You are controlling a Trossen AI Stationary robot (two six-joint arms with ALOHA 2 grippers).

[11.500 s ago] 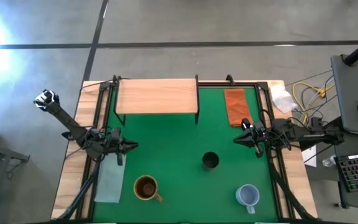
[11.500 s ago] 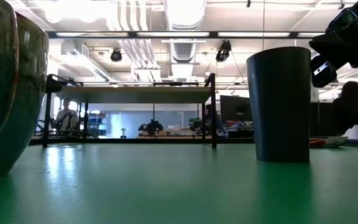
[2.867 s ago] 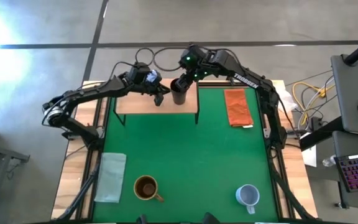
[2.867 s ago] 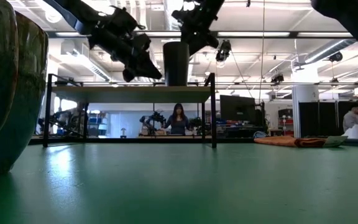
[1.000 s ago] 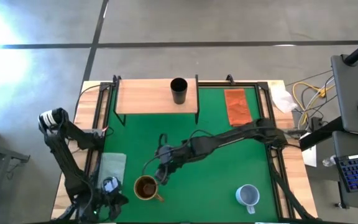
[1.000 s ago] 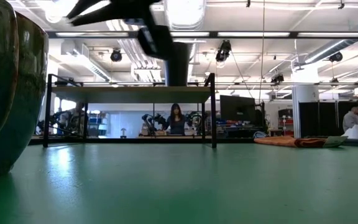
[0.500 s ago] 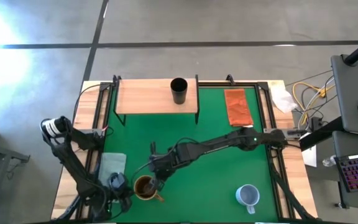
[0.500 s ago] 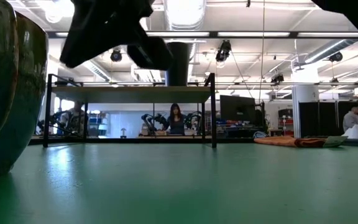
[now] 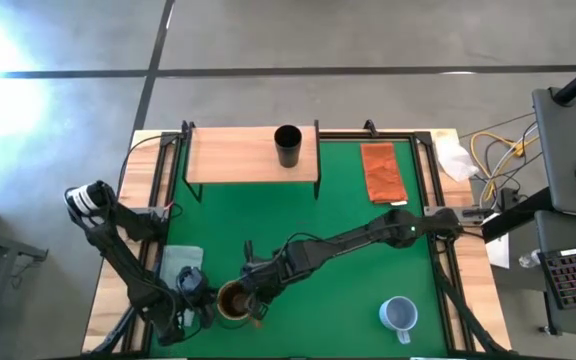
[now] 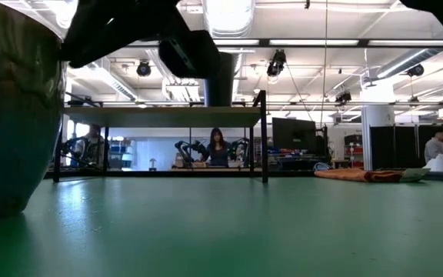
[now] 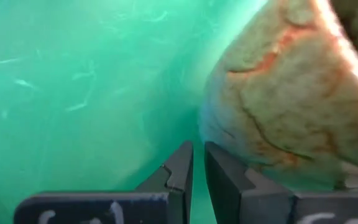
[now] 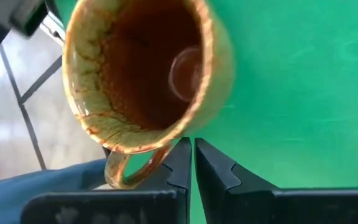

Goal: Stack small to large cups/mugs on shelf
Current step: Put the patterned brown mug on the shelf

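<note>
The small black cup (image 9: 287,146) stands on the wooden shelf (image 9: 228,155) at the far edge; it also shows in the low view (image 10: 220,81). The brown-mustard mug (image 9: 233,300) stands upright on the green mat near the front left. The pale blue-grey mug (image 9: 399,314) stands at the front right. My right gripper (image 9: 255,291) is shut, above the brown mug's right rim. My left gripper (image 9: 191,298) is shut, low beside the mug's left wall. My left gripper comes slanting down from the table's left. The outer side of one shut finger (image 11: 232,183) lies right by the mug's lower wall (image 11: 253,155); I cannot tell whether it touches. My right gripper points down from above. Its shut fingertips (image 12: 184,152) stand at the mug's rim (image 12: 178,132), next to the handle (image 12: 126,169); I cannot tell whether they touch.
An orange cloth (image 9: 382,172) lies at the far right of the mat. A pale green cloth (image 9: 176,270) lies by the left edge, partly under my left arm. The mat's middle (image 9: 348,200) is bare. People show in the room beyond the table.
My right gripper has gone toward the table's near left and down onto the brown mug. My left gripper has gone toward the mug from the left. In the low view the mug's outline has changed, so it has shifted or turned a little.
</note>
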